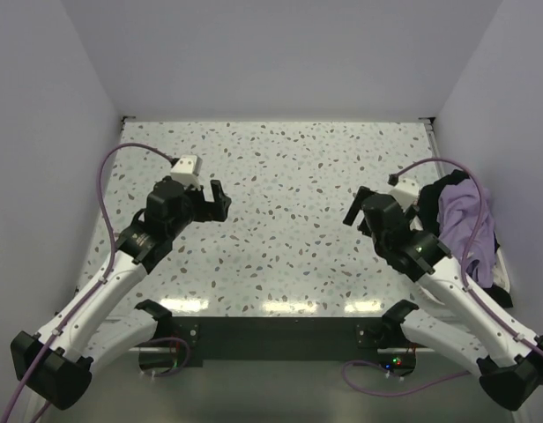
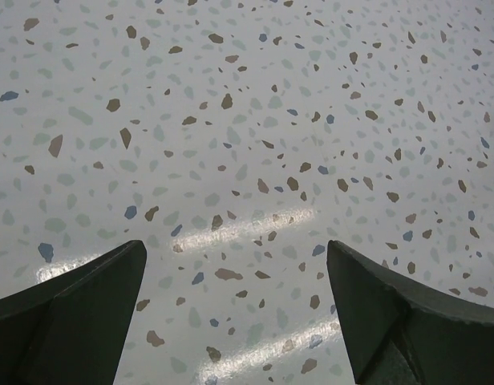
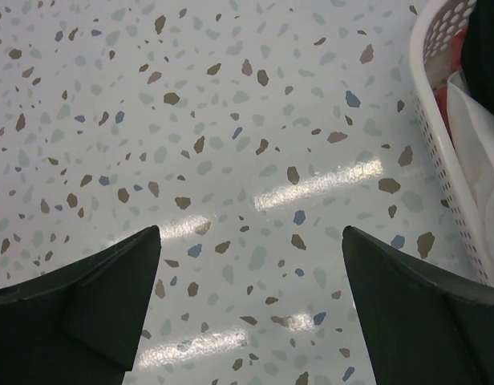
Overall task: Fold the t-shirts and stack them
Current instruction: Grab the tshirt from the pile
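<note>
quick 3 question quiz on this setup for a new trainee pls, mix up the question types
1. True or false: the left gripper and the right gripper are both open and hold nothing.
2. Where is the clothes heap?
A) spread flat mid-table
B) in the white basket beside the right arm
C) folded and stacked by the left arm
3. What colour is the top garment on that heap?

Key: 1 true; 2 B; 3 lavender (pale purple)
</note>
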### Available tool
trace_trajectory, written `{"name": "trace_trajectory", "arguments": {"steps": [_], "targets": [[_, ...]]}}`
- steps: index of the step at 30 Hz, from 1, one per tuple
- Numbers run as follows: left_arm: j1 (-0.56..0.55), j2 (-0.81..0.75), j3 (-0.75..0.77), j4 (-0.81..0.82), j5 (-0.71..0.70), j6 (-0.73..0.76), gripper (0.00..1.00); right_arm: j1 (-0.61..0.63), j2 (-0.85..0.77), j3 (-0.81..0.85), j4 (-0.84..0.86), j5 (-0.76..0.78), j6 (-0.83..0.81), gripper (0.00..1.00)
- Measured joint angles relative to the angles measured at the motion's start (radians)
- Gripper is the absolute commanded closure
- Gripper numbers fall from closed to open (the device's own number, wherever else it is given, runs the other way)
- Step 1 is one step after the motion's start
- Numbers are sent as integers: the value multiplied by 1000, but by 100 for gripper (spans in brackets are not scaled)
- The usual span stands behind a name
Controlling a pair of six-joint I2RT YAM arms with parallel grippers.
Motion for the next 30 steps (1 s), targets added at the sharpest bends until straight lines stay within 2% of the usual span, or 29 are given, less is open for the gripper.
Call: {"name": "trace_trajectory", "arguments": {"steps": [3, 8, 12, 17, 22, 27, 30], "targets": [[0, 0, 0, 0, 8, 0, 0, 0, 35, 44, -1, 6, -23, 1], [0, 0, 0, 0, 11, 0, 0, -31, 252, 263, -71, 102, -37, 1], [0, 3, 0, 0, 13, 0, 0, -230, 410, 433, -118, 170, -64, 1], [0, 19, 0, -1, 23, 0, 0, -488, 473, 549, -213, 242, -53, 1], [0, 26, 0, 0, 44, -1, 0, -545, 406, 512, -308, 294, 23, 3], [0, 29, 0, -1, 68, -1, 0, -555, 267, 361, -377, 353, 107, 4], [0, 29, 0, 0, 77, -1, 0, -575, 236, 302, -413, 378, 139, 4]]}}
